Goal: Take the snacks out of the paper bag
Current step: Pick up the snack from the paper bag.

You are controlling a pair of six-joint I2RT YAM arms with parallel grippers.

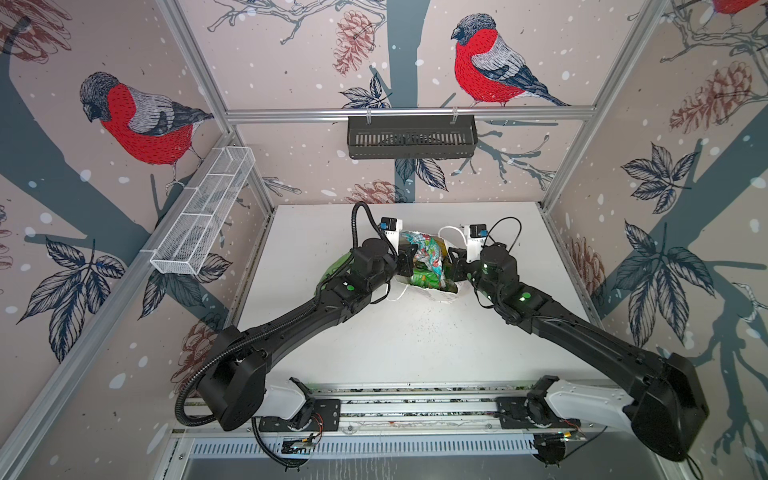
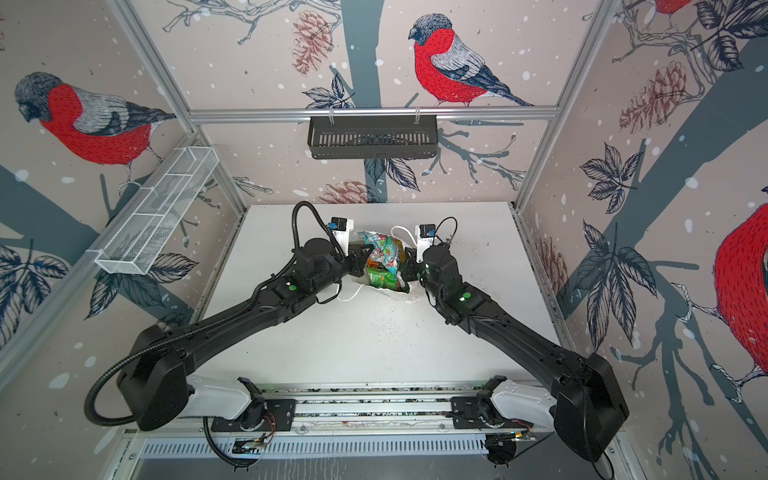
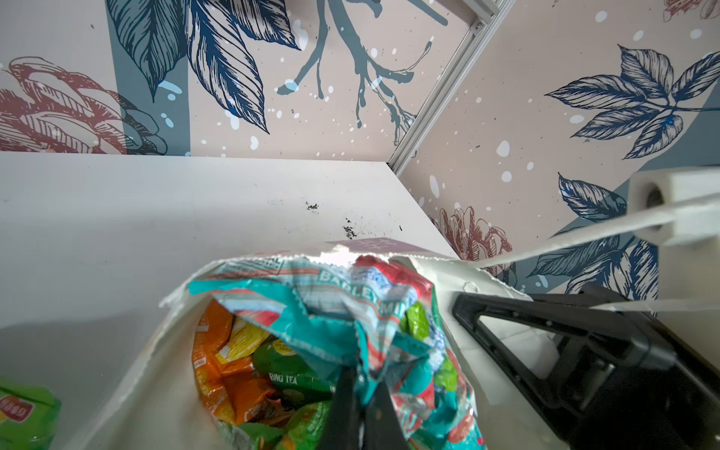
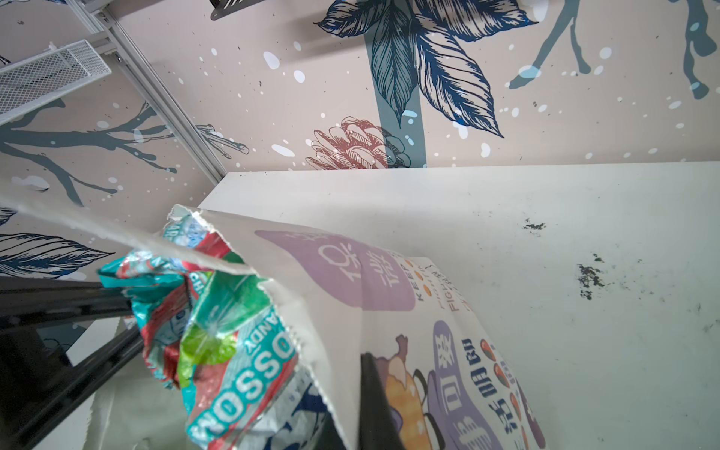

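Seen from above, a white paper carrier bag printed with a purple square and cartoons (image 1: 438,296) sits on the white tabletop (image 1: 395,345), toward twelve o'clock from the table's middle, with its mouth open upward. Two black robot arms reach it from seven and five o'clock.

The left gripper (image 3: 360,389) is pinched closed on a crumpled teal foil snack packet (image 3: 350,311) that sticks up out of the bag's mouth. The right gripper (image 4: 364,389) is clamped on the bag's paper wall at its three o'clock side.

Deeper inside lie an orange foil packet (image 3: 222,370), a yellow one (image 3: 241,339) and a green one (image 3: 288,376). Another bright green foil packet (image 1: 332,266) lies out on the table at the bag's nine o'clock, partly under the left arm.

The step in hand appears to be drawing the teal packet out. It is best lifted straight up, clear of the serrated rim, before swinging toward nine o'clock. The right grip should hold firm so the light bag neither rises nor tips. A slow pull is wise, since crinkled foil may snag and drag neighbouring packets.
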